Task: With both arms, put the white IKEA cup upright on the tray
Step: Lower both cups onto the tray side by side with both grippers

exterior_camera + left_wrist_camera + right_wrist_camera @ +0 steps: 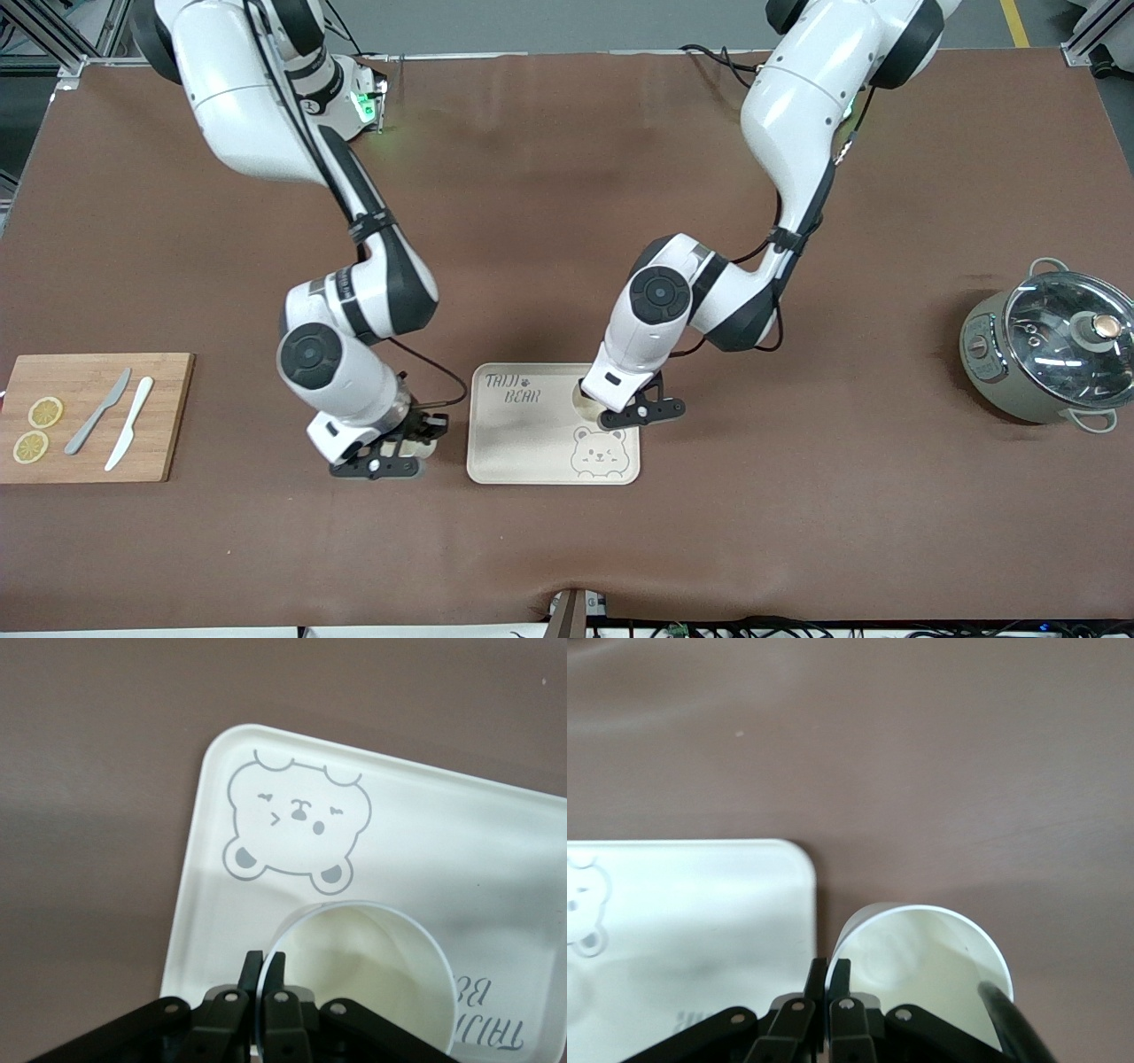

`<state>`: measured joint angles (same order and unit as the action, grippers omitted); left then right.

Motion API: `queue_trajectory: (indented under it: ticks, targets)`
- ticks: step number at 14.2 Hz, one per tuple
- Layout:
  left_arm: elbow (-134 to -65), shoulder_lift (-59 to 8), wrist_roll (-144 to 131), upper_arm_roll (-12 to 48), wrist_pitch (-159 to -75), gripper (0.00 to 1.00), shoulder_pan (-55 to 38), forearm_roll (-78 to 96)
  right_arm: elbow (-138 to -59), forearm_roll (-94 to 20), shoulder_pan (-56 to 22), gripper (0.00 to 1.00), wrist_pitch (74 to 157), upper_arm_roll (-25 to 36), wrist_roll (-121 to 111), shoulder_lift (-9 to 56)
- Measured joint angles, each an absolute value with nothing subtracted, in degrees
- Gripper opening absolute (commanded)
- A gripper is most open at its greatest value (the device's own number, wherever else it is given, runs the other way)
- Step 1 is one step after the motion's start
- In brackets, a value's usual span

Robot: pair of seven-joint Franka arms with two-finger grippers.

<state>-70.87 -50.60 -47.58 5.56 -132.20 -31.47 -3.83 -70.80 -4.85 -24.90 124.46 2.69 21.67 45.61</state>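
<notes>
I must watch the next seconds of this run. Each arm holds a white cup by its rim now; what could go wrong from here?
1. The right gripper pinches only the thin rim of its cup, which is above bare table beside the tray; it may slip or tilt.
2. The left gripper holds its cup near the tray's edge; lifting before opening could tip it.

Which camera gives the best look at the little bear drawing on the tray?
The left wrist view: the bear drawing fills the middle, face lines sharp. The front view shows it whole but tiny on the tray. The right wrist view catches only an edge of it.
</notes>
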Motion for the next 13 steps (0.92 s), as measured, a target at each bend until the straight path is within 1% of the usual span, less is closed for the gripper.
queue_trajectory:
  ticks: [5,8,11,12,13]
  targets:
    - [-70.6,-52.9,-47.6,1.9,-135.7,0.00,-33.5,-3.8,-69.2,-1.2,-31.3,0.00,124.3,2.7,30.1,46.7]
    - [-70.6,-53.3,-47.6,1.7,-136.5,0.00,-33.6,-3.8,-67.7,1.9,-34.6,0.00,124.5,2.9,35.7,49.5]
    - [-70.6,-53.8,-47.6,1.5,-137.2,0.00,-33.6,-3.9,-65.3,2.7,-36.0,0.00,125.5,3.3,38.1,52.4]
    - [-70.6,-53.9,-47.6,1.3,-137.3,0.05,-33.7,-3.9,-64.8,2.9,-36.3,0.00,126.5,3.6,38.7,53.3]
    - [-70.6,-53.9,-47.6,1.1,-137.3,0.17,-33.9,-3.9,-64.6,3.2,-36.5,0.00,127.5,3.8,39.2,54.0]
